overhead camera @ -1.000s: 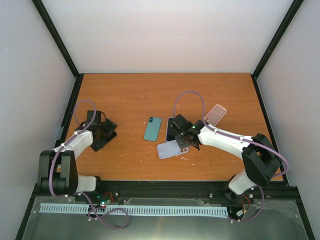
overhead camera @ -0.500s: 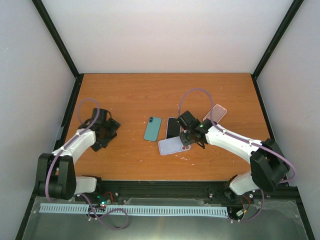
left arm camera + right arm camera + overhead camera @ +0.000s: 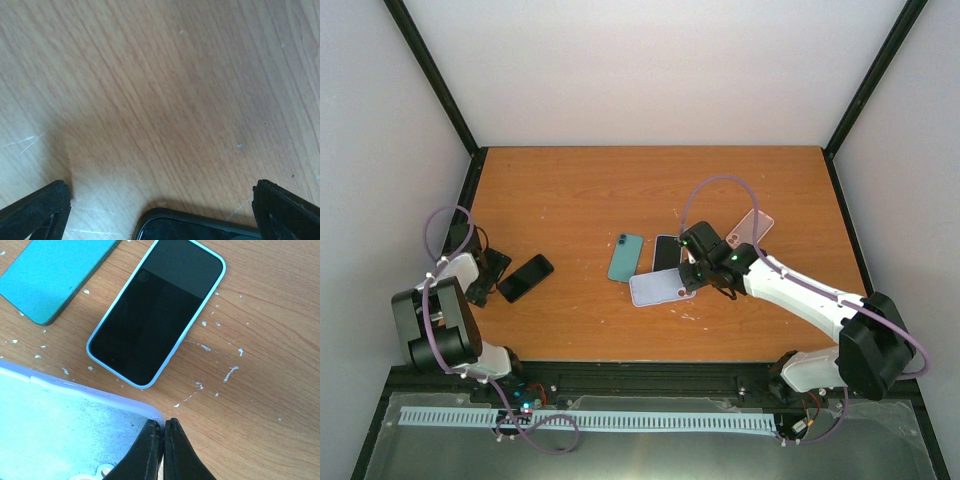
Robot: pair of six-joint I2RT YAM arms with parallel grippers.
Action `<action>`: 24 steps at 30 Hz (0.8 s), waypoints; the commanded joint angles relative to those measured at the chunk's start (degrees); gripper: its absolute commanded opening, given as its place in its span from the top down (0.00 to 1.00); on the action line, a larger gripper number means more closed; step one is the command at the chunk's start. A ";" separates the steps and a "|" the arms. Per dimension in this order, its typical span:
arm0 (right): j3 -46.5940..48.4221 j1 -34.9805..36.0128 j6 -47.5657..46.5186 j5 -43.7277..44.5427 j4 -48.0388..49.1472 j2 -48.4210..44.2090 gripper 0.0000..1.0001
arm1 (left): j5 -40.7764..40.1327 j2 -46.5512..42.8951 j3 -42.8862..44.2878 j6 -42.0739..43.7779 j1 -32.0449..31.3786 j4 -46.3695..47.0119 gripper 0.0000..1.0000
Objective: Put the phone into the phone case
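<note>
A black phone (image 3: 526,277) lies flat on the wooden table at the left. My left gripper (image 3: 492,278) sits just left of it, open; in the left wrist view the phone's corner (image 3: 200,227) shows low between the spread fingers (image 3: 287,210) of that gripper (image 3: 160,190). My right gripper (image 3: 692,282) is shut on the right edge of a lavender phone case (image 3: 658,288), which lies open side up at mid-table. In the right wrist view that gripper (image 3: 163,429) pinches the rim of the case (image 3: 65,425).
A teal phone (image 3: 626,258) lies back up just behind the case, next to a dark-screened phone in a light blue case (image 3: 666,253). A pink case (image 3: 750,228) lies farther right. White flecks dot the wood near the right gripper.
My left arm has swung back to the left, uncovering the black phone on the table. My right gripper has carried the lavender case slightly farther from me and turned it.
</note>
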 commanded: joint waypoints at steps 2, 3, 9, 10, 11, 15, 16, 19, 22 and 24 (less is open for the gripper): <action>-0.54 -0.14 -0.26 -0.88 2.31 -1.86 0.97 | 3.16 2.00 0.81 2.25 0.47 2.92 0.01; -0.46 -0.14 -0.40 -0.75 2.24 -1.83 0.97 | 3.48 2.26 0.57 2.17 0.47 3.13 0.00; -0.09 -0.31 -0.66 -0.08 2.04 -1.60 0.97 | 14.25 1.50 -3.53 0.62 -0.28 3.28 0.00; -0.06 -0.36 -0.58 -0.06 1.98 -1.60 0.97 | 15.39 0.88 -4.49 0.23 -0.87 2.91 0.00; -0.09 -0.39 -0.51 -0.06 1.93 -1.53 0.97 | 16.18 0.05 -5.42 -0.10 -1.71 2.59 0.01; -0.29 -0.49 -0.33 0.03 1.97 -1.47 0.97 | 16.69 -3.89 -8.03 -2.33 -5.22 3.42 0.00; -0.46 -0.49 -0.47 0.27 2.01 -1.35 0.97 | 17.19 -4.20 -8.01 -2.82 -6.25 3.87 0.00; -0.55 -0.58 -1.79 1.22 1.17 -0.52 0.97 | 18.19 -3.63 -7.23 -5.05 -10.91 4.40 0.00; 0.19 -0.58 -4.16 1.03 -0.96 1.05 0.97 | 18.83 -2.70 -6.42 -8.91 -18.12 3.89 0.00; 0.72 -0.60 -4.48 0.89 -1.77 1.30 0.97 | 19.64 -2.96 -6.28 -12.51 -23.90 4.46 0.01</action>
